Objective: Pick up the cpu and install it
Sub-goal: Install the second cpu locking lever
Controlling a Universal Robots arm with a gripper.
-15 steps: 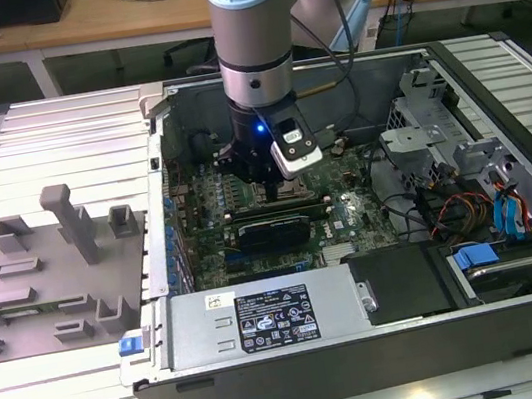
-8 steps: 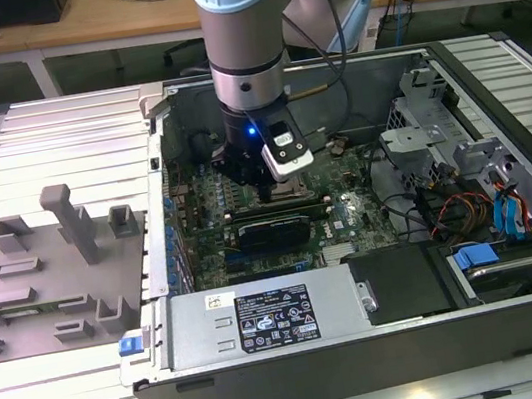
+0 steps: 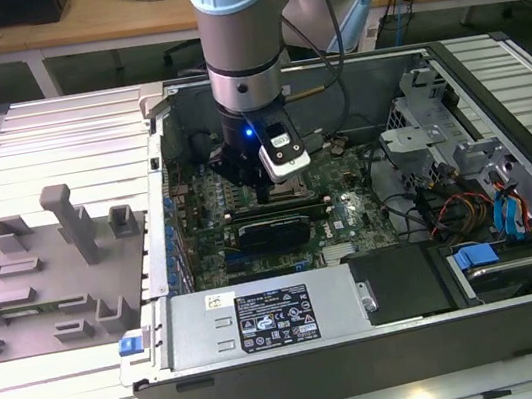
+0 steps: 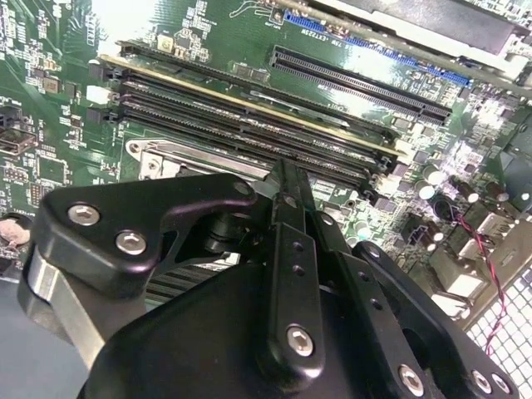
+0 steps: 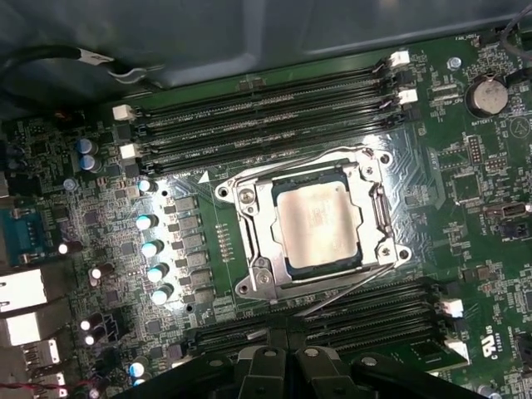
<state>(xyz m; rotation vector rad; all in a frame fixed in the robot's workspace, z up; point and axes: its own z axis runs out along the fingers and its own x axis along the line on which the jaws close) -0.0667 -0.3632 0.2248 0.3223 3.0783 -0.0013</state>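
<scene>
Your pale blue and silver arm [image 3: 238, 32] stands nearly vertical in the exterior view, wrist pointing straight down into the open black computer case [image 3: 370, 345], with the black gripper [image 3: 263, 192] low over the green motherboard [image 3: 349, 209] near the case's middle. A small silver-and-black camera block [image 3: 283, 152] rides on the wrist beside a blue light.

In the second wrist view the black metal fingers [image 4: 287, 216] lie pressed together into one narrow edge, with no gap between them and nothing clamped there. Your gripper [image 4: 283, 179] is clenched and empty. In the first wrist view the gripper [image 5: 287, 349] shows as black linkages at the frame's edge.

The cpu [image 5: 318, 226], a small flat square chip with a silvery-white metal top, sits inside the silver metal-rimmed socket frame [image 5: 249, 249] on the motherboard [image 5: 482, 166], just ahead of the fingertips and apart from them. Its top looks dull and evenly lit, and it lies flat and square to the frame. Thin wire levers [image 5: 349, 287] run along the frame's edges.

Long black memory slots [image 5: 266, 108] lie beyond the socket from the fingers, and another bank of memory slots [image 5: 357, 320] lies between the socket and the fingertips. To the exterior view's left of the case, grey plastic fixture blocks [image 3: 49, 269] rest on the ribbed white table [image 3: 53, 132], well apart from the gripper.
</scene>
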